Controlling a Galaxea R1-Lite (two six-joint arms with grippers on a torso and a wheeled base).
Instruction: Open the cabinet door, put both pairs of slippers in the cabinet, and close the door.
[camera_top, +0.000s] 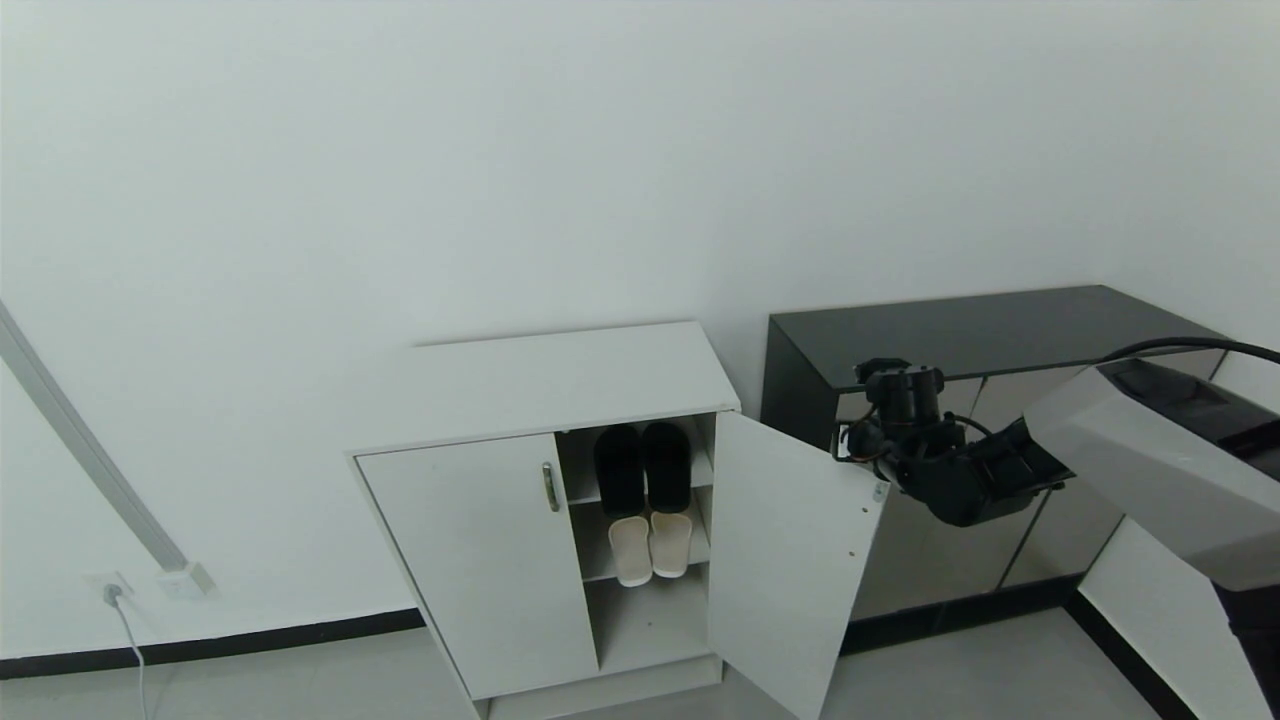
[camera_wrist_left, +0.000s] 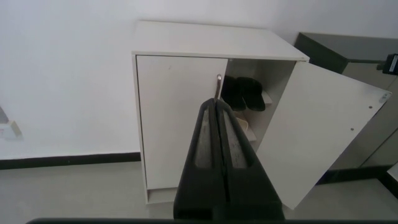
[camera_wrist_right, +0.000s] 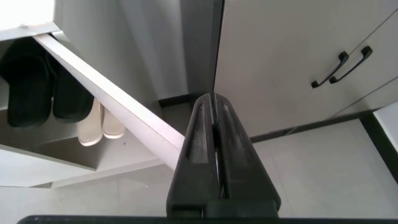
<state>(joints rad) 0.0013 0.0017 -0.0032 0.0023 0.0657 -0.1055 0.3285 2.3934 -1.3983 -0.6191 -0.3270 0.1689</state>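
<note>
Lower corner of cabinet door (camera_top: 790, 560) off-frame

Your right arm (camera_top: 1130, 440) wears a smooth, light grey shell far behind the fingers. A black cable (camera_top: 1190, 345) curves over it. Nearer the fingers sits a lumpy black wrist (camera_top: 950, 465). Your right gripper (camera_wrist_right: 214, 106) and left gripper (camera_wrist_left: 217, 109) each have two long black fingers with dull grey panels and just a thin line between them.
</note>
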